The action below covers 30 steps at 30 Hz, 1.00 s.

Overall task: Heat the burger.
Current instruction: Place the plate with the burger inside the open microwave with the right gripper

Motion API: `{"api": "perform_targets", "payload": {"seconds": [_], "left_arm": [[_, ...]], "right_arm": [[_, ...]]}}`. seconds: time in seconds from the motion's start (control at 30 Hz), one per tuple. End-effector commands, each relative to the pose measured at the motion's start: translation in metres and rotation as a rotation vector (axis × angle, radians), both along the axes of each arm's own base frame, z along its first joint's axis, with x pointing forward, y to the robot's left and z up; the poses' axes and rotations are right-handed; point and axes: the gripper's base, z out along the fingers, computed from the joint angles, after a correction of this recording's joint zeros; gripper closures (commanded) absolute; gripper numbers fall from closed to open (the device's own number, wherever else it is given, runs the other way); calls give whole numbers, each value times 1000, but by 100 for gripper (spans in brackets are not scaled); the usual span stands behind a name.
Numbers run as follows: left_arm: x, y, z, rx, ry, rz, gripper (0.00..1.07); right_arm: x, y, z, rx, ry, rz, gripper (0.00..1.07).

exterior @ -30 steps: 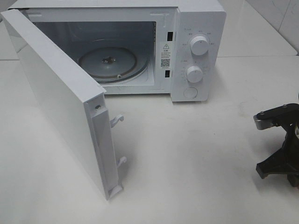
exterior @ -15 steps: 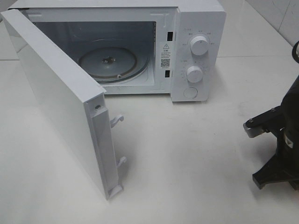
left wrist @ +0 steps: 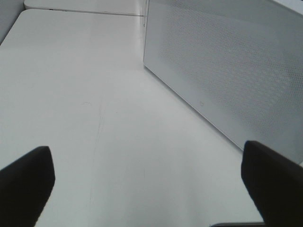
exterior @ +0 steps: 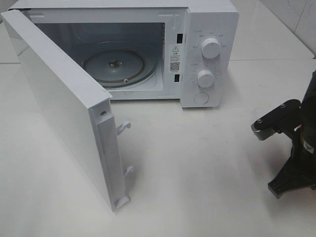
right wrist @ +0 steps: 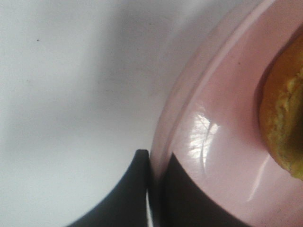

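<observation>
right jaws clamped on pink plate (right wrist: 222,94) rim, burger (right wrist: 284,118) on plate; left jaws apart, near open microwave door (left wrist: 227,71).

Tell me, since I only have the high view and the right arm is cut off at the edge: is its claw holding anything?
Observer: Yes. The right wrist view shows the right claw shut on the rim of a pink plate.
Operator: Is the burger on that plate?
Observer: Something yellow-brown sits on it at the picture's edge, likely the burger, though it is too cropped to be sure.
Operator: And the left claw? I can't see it at all.
Observer: Its wrist view shows the left claw open and empty over the table, beside a white dotted panel.
</observation>
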Motion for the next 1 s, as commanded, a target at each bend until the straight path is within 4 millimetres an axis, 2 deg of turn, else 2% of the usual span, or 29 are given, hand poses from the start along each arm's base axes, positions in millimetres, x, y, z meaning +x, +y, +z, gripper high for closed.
{"api": "perform_targets", "payload": {"seconds": [0.03,0.17,0.37,0.43,1.0], "left_arm": [[-2,0,1,-3,-29,3,7],[-2,0,1,-3,-29,3,7],[-2,0,1,-3,-29,3,7],[-2,0,1,-3,-29,3,7],[-2,0,1,-3,-29,3,7]], "right_arm": [[-4,-1,10,-44,-9,43,107],[-12,9,21,-36,-32,137,107],[-20,20,28,-25,-47,241,107],[-24,27,31,-25,-44,330,107],[-45,64,31,-66,15,771,107]]}}
